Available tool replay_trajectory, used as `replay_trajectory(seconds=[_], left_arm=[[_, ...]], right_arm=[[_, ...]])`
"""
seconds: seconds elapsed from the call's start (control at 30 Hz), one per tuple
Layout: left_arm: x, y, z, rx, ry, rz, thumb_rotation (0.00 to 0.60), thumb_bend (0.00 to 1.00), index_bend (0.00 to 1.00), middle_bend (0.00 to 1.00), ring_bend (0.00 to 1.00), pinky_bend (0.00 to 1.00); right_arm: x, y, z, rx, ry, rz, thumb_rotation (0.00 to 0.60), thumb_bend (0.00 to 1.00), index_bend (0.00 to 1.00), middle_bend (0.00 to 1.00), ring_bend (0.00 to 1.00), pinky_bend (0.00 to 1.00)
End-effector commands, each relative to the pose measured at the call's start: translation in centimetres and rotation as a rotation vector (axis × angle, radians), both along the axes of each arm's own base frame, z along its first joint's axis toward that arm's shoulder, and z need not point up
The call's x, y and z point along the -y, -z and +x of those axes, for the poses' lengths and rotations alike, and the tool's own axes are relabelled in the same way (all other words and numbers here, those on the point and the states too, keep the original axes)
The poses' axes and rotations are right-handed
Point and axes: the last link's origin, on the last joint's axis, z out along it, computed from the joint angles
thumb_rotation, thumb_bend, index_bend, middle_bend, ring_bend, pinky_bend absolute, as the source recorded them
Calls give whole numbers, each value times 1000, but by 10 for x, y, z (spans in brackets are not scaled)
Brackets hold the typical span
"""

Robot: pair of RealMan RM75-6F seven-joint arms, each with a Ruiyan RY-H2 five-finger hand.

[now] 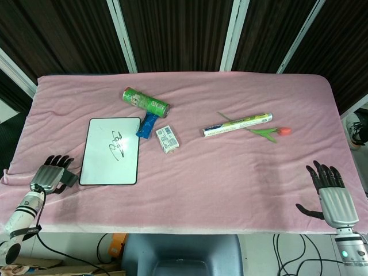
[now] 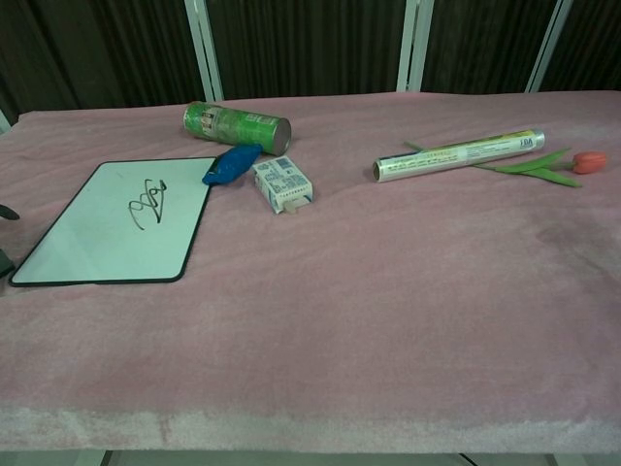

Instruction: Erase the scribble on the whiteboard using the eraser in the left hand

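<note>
While the scribble (image 1: 117,144) sits untouched on the whiteboard (image 1: 98,167), the left hand (image 1: 50,176) grips the eraser (image 1: 69,178) just beside it; all wiping remains.

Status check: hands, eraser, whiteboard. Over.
Left robot hand holds eraser just left of whiteboard. Right robot hand open, idle. Scribble intact. Path clear.

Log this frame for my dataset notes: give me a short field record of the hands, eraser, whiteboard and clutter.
left hand: over the dark eraser, grip unclear
right hand: fingers apart, holds nothing
whiteboard: flat, left of centre
scribble: not yet erased
beyond the board: green can, blue object, small box
right side: foil roll, tulip
</note>
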Motion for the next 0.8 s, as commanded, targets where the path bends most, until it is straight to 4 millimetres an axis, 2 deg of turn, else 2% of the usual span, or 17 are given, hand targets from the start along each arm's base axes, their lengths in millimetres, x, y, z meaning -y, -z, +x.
replay_trajectory(seconds=[0.03, 0.17, 0.37, 0.43, 0.5, 0.6, 0.7, 0.8], left_arm=[[-1, 0, 0, 2, -2, -2, 600, 349, 218, 132, 20, 0], [0, -1, -2, -2, -7, -2, 600, 349, 369, 274, 94, 3], [0, -3, -4, -1, -13, 4, 600, 348, 438, 366, 156, 11], [0, -3, -4, 6, -13, 11, 600, 347, 468, 436, 213, 49], [0, -4, -4, 17, -8, 19, 600, 352, 521, 523, 298, 140], [-2, -5, -1, 75, -4, 51, 600, 372, 614, 647, 441, 367], [-5, -9, 5, 220, -6, 127, 600, 452, 696, 746, 571, 599], [-7, -14, 12, 324, 25, 206, 600, 519, 731, 804, 652, 735]], right_arm=[[0, 0, 0, 0, 0, 1, 600, 308, 0, 0, 0, 71], [0, 0, 0, -1, 0, 0, 600, 307, 0, 0, 0, 73], [0, 1, 0, -2, 1, 3, 600, 307, 0, 0, 0, 74], [0, 2, 0, -3, 1, 5, 600, 307, 0, 0, 0, 77], [0, 2, 0, -3, 1, 8, 600, 307, 0, 0, 0, 80], [0, 2, 0, -2, 1, 11, 600, 308, 0, 0, 0, 85], [0, 2, 0, 1, 1, 13, 600, 308, 0, 0, 0, 87], [-1, 3, 0, 1, 1, 17, 600, 307, 0, 0, 0, 89]])
